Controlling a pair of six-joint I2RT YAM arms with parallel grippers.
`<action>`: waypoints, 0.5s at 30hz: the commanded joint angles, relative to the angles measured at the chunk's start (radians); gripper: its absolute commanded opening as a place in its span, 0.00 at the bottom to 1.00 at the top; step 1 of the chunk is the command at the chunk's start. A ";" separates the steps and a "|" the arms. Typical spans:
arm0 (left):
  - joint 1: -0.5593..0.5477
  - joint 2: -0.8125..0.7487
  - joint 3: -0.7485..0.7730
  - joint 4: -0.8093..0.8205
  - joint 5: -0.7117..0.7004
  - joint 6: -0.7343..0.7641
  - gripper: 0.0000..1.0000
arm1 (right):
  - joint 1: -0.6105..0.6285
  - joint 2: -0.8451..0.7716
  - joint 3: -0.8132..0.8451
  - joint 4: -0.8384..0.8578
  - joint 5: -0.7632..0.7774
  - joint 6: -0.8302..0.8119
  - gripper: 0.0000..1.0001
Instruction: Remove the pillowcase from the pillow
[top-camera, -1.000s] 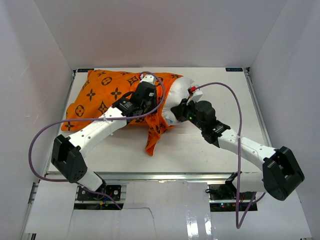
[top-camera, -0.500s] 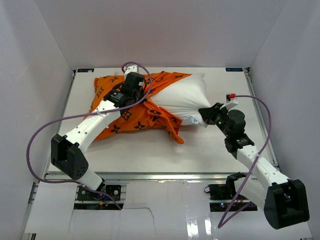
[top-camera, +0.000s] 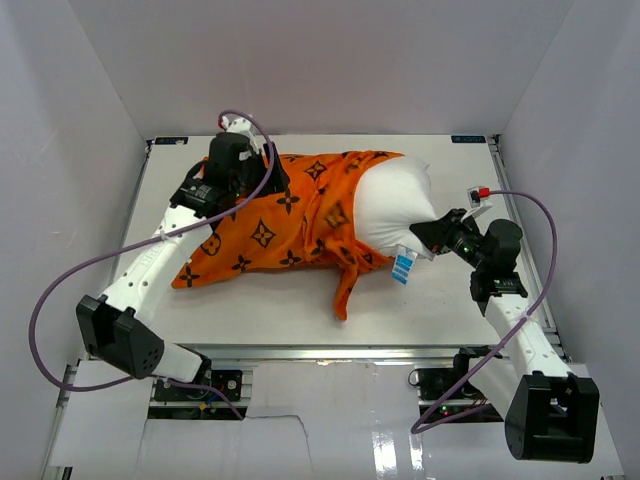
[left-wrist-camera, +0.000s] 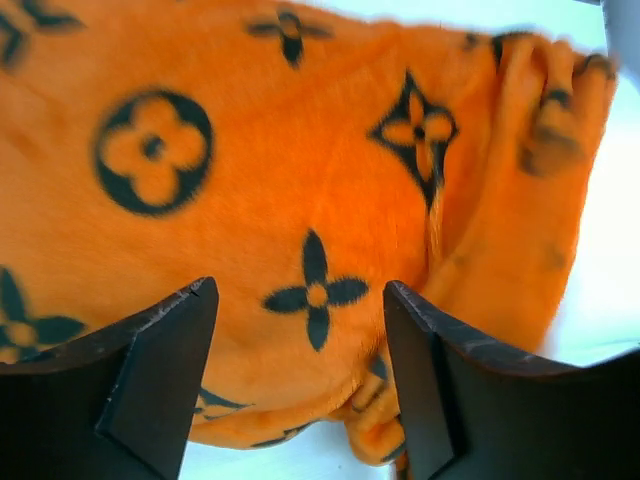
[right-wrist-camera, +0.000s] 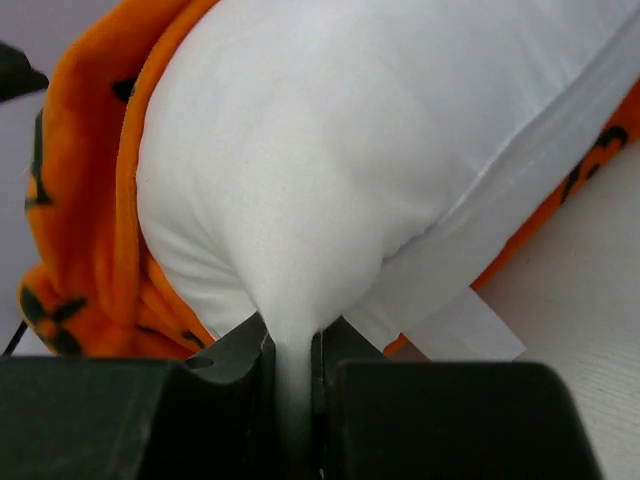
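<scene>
1. Roughly speaking, the pillowcase (top-camera: 265, 235) is partly off. Its orange plush lies directly beyond the left fingers (left-wrist-camera: 150, 380) and spans the gap between them, with a gathered fold off past the right-hand finger.
2. The pillow (top-camera: 392, 205) bulges out of the cover's bunched mouth toward the right fingers (right-wrist-camera: 215, 375). One white corner is drawn into a thin neck that runs straight down between them, and its small tag (top-camera: 403, 267) hangs just beside that pinch.
3. The right fingers are clenched on that pillow corner. The left fingers are spread wide and grasp nothing, and whether their tips touch the plush cannot be told.
4. To do this step well, I judge the left fingers should close on a thick fold of orange cloth only, well away from the stuffing, and draw it away from the right fingers. The right fingers should anchor the corner against that pull.
5. The pull should run low along the table (top-camera: 450, 300), because the thin white neck could slip from the right fingers under a jerk.
</scene>
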 joint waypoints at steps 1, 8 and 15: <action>0.033 -0.015 0.189 0.041 0.085 0.089 0.80 | -0.025 -0.012 0.036 0.097 -0.186 -0.103 0.08; 0.028 0.301 0.495 -0.056 0.359 0.128 0.84 | -0.019 0.020 0.002 0.221 -0.434 -0.136 0.08; -0.079 0.539 0.770 -0.135 0.481 0.173 0.88 | -0.008 0.075 0.016 0.181 -0.391 -0.148 0.08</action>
